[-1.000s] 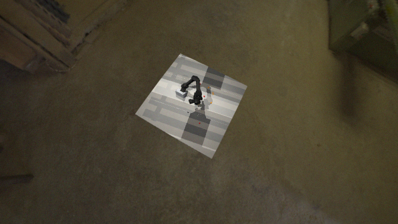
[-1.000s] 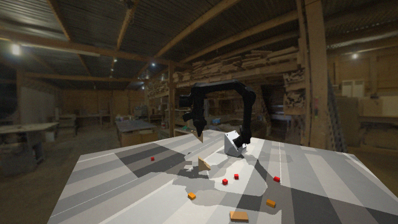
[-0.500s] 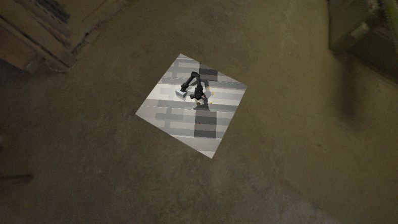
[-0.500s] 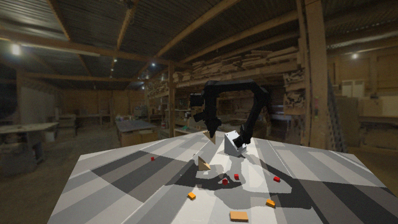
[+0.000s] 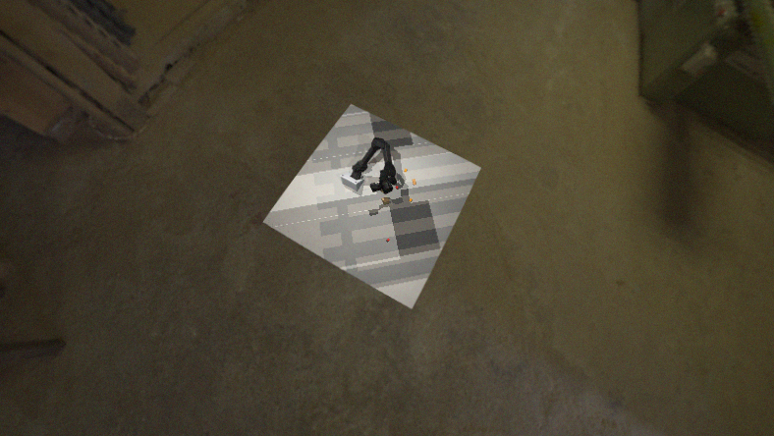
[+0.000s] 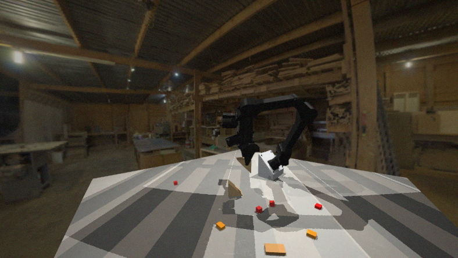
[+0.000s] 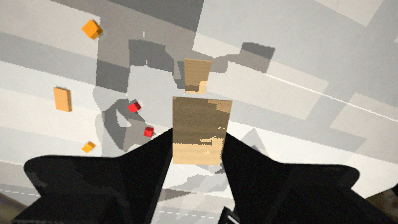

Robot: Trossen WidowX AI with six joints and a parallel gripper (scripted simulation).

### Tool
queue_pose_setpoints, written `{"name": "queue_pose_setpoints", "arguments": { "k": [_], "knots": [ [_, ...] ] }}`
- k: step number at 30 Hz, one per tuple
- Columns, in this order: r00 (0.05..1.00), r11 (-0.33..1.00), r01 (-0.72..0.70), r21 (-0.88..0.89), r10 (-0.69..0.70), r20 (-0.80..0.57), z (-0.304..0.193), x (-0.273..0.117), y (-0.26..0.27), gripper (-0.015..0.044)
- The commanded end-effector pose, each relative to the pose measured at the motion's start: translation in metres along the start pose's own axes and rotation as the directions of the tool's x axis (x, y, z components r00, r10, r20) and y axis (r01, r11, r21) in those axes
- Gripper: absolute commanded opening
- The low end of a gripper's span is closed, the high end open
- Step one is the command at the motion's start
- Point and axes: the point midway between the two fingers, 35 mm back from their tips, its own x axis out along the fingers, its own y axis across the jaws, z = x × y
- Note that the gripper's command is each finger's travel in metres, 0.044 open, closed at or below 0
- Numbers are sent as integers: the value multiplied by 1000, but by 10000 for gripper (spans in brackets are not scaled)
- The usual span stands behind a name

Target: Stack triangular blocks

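My gripper (image 7: 197, 131) is shut on a tan wooden triangular block (image 7: 202, 130) and holds it in the air above the table. In the exterior view the gripper (image 6: 248, 157) hangs near the arm's white base (image 6: 265, 166), and the held block is mostly hidden behind the fingers. The other tan triangular block (image 6: 233, 189) rests on the table, sloped face up. In the wrist view it (image 7: 197, 75) lies just beyond the held block, apart from it. In the top view the gripper (image 5: 381, 187) is just above this block (image 5: 385, 200).
Small red cubes (image 6: 258, 209) (image 6: 271, 203) (image 6: 318, 205) (image 6: 175, 182) and orange pieces (image 6: 219, 225) (image 6: 311, 233) (image 6: 275, 248) lie scattered on the table in front of the resting block. In the wrist view the red cubes (image 7: 133, 107) and orange pieces (image 7: 63, 99) lie to the left.
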Motion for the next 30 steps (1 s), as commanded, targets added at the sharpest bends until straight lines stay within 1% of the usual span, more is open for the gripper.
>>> {"name": "queue_pose_setpoints", "arguments": {
  "k": [1, 8, 13, 18, 30],
  "knots": [
    [1000, 1000, -5, 10, 5, -4, 7, 17, 0, 0],
    [1000, 1000, -7, 9, 7, -6, 16, 47, 0, 0],
    [1000, 1000, -8, 8, 8, -6, 19, 56, 1, 0],
    [1000, 1000, -8, 8, 8, -6, 26, 75, 2, 0],
    [1000, 1000, -10, 6, 10, -10, 24, 78, 3, 0]
  ]
}}
